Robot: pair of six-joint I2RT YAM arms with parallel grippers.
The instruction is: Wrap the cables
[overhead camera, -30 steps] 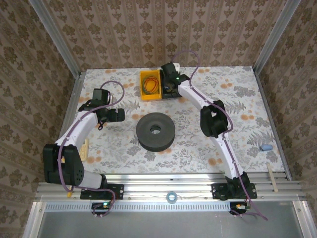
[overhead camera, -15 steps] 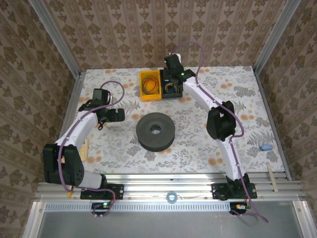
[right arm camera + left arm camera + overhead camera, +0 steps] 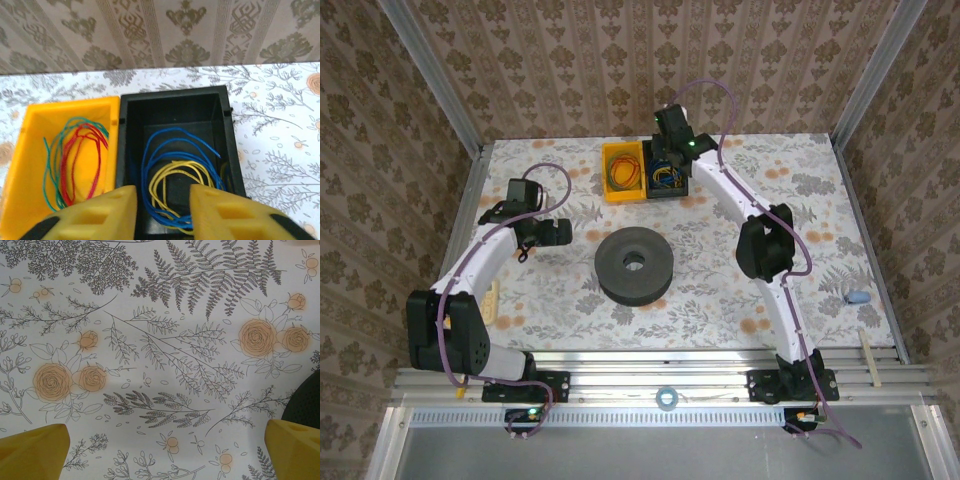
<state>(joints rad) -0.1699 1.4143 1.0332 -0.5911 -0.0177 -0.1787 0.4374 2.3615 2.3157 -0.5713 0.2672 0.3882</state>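
Table (image 3: 820,215), flower-patterned cover. Black bin (image 3: 175,102), at the middle of the table's far edge: holds the blue cable (image 3: 144,172) and the yellow cable (image 3: 176,165), both lying in loose loops on its floor, with the yellow loops mostly inside the blue ones. Yellow bin (image 3: 70,107), set against the black bin's left wall: holds a green cord (image 3: 47,170) and a red cord (image 3: 97,155), loosely coiled together. Right gripper (image 3: 162,212), hanging above the near wall of the black bin: yellow fingers (image 3: 100,215) parted by a moderate gap, with nothing gripped between them. Left gripper (image 3: 162,455), above bare cover toward the table's left edge, well apart from both bins: fingers (image 3: 35,450) spread wide, holding nothing. Dark ring (image 3: 610,265), lying flat at the table's centre, between the two arms. Its rim also shows beside the left gripper's right finger. Small blue object (image 3: 857,297), near the table's right edge, too small to identify.
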